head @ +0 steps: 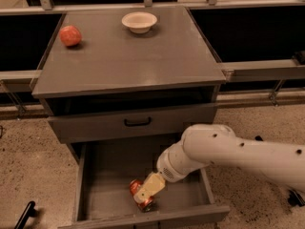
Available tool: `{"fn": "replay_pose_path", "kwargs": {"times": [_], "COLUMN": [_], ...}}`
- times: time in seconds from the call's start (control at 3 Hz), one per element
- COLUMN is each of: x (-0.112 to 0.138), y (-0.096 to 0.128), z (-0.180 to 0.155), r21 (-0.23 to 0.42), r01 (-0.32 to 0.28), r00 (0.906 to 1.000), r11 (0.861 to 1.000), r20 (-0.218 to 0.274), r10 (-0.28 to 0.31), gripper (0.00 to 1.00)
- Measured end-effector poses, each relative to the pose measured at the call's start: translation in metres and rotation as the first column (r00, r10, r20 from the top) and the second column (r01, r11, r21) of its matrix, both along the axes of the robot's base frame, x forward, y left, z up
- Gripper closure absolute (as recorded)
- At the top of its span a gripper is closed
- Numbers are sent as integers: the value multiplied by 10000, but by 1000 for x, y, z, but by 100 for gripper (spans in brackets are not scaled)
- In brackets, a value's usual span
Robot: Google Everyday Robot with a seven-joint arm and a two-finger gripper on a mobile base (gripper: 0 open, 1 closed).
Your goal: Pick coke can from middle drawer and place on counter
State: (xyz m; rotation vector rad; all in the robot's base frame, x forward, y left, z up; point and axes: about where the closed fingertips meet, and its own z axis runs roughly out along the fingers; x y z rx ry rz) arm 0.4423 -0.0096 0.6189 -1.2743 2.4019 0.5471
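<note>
The coke can (pixel 137 187) lies on its side on the floor of the open middle drawer (pixel 107 175), near the front wall. My gripper (pixel 149 187) is down inside the drawer, right over the can and covering its middle, so only the can's red ends show. My white arm (pixel 224 149) reaches in from the right. The counter (pixel 128 56) is the grey cabinet top above.
A red-orange apple (pixel 70 35) sits at the counter's back left and a white bowl (pixel 139 21) at its back middle. A shut drawer front with a black handle (pixel 137 122) is above the open drawer. A dark railing runs behind the cabinet.
</note>
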Motion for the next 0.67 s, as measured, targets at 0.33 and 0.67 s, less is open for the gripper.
{"fn": "replay_pose_path", "kwargs": {"times": [0.33, 0.67], "x": [11, 16], "y": [2, 8], "z": [-1, -15], "r21": [148, 117], "r01": [264, 135], "r00": [9979, 9991], "r11": [9995, 9998], "r20": [579, 394], "r10": [-272, -140], "gripper": [0, 0]}}
